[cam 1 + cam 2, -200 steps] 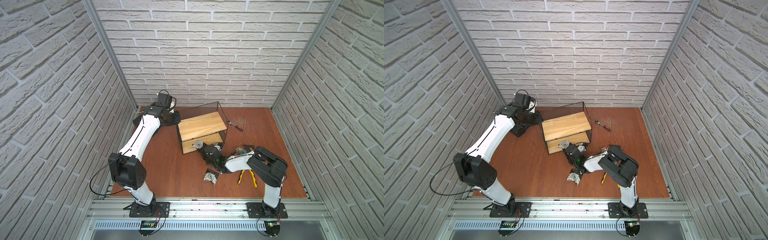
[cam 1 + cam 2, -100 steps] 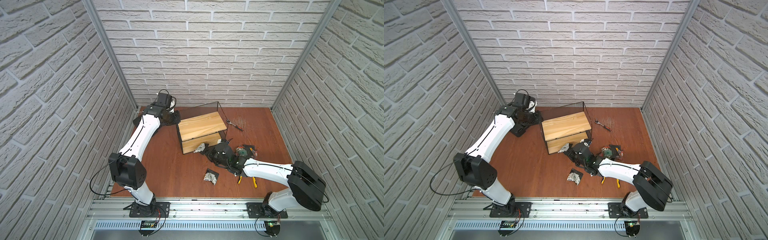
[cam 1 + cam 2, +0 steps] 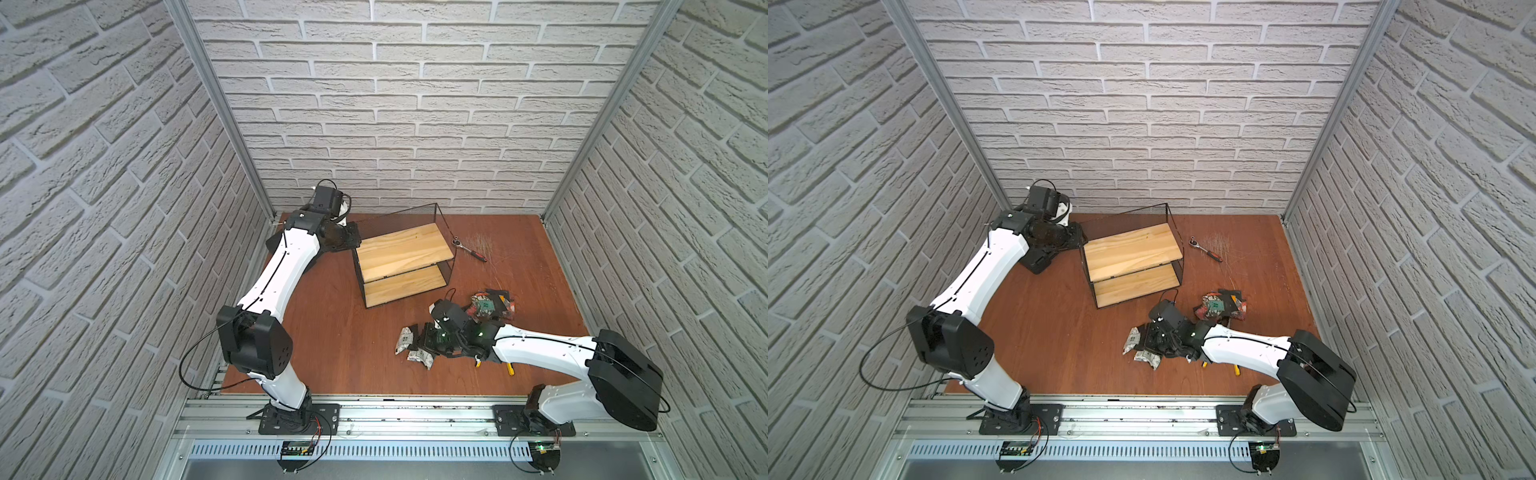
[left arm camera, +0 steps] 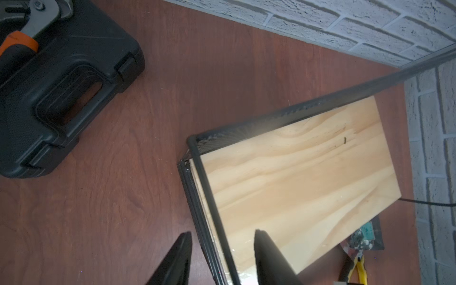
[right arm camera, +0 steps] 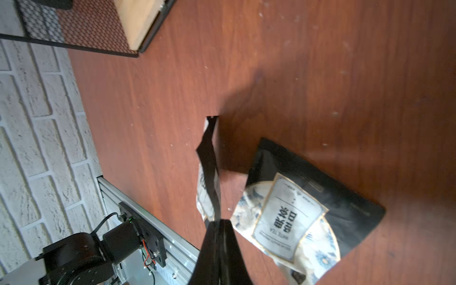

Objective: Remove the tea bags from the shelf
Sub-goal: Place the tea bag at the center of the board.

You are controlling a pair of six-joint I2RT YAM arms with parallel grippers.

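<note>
The shelf (image 3: 405, 251) stands near the back edge of the desk (image 3: 332, 332). Both its boards are bare. The tea bags (image 3: 1219, 307) lie on the desk in two lots. Red, green and black ones sit in a heap between the shelf and the right edge. The white-grey ones (image 3: 405, 340) lie nearer the front edge.

The right pincer (image 5: 219, 220) is low over the white-grey ones. It is pinched tight on one bag (image 5: 209, 158), seen thin side on. Just beside that, a black bag (image 5: 296, 212) with a grey label lies flat on the desk.

The left pincer (image 4: 222, 233) is at the shelf's left side. Its jaws stand apart, with the black wire frame between them. A black case (image 4: 56, 81) lies near the back left corner.
</note>
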